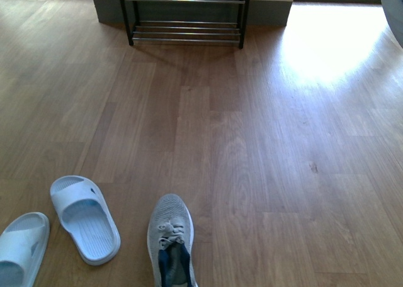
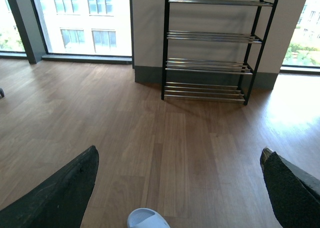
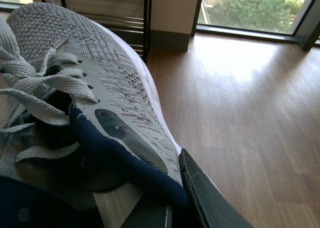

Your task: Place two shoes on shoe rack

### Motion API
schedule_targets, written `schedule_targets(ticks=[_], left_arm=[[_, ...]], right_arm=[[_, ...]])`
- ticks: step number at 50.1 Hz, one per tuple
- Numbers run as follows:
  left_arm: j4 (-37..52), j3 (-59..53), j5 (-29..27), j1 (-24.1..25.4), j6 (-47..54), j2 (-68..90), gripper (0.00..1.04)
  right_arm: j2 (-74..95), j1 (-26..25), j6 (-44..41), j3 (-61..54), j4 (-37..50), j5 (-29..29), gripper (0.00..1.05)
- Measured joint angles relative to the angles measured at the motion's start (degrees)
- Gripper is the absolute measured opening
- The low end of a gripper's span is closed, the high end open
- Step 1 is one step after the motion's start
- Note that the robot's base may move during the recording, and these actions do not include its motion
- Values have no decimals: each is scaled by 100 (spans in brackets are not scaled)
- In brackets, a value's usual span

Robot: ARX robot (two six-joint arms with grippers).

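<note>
The right gripper (image 3: 175, 210) has its fingers (image 3: 212, 203) clamped on the navy collar of one grey knit sneaker with white sole (image 3: 100, 73), which faces the black-framed, chrome-rod shoe rack (image 3: 148, 23). The other grey sneaker (image 1: 171, 243) lies on the wooden floor (image 1: 283, 174), near the light blue rubber slides (image 1: 85, 218) and well apart from the rack. The left gripper (image 2: 178, 152) is spread wide and empty. Pinched only at the soft collar, the shoe may sag or slip in transit.

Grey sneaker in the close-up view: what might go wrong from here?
The right end effector seems to touch the grey sneaker only at its soft navy collar; the knit might fold and slip when lifted. Its loose laces could snag on the thin rods of the shoe rack, which stands well across the floor, so any weak hold faces a long carry.
</note>
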Motion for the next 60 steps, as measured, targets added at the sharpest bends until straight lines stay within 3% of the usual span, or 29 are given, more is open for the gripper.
schedule_targets(ticks=[41,43,46,49,53,60], left_arm=[[-2,0,9,0,0,0,95],[-142,42,-155,-39,-114,79,95],[-1075,404,-767,-168,-844,481,95],[-1685,669,-870,-109,-1484,951,95],[-2179,844,-452,162,-2448,1478,95],[-1650,975,619,660,-3595,2743,95]], right_arm=[[-7,-7,0,-2,-2,50,1],[-7,-7,0,-2,-2,50,1],[-7,-7,0,-2,-2,50,1],[-11,-7,0,-2,-2,50,1],[-9,-7,0,-2,-2,50,1],[-9,-7,0,-2,-2,52,1]])
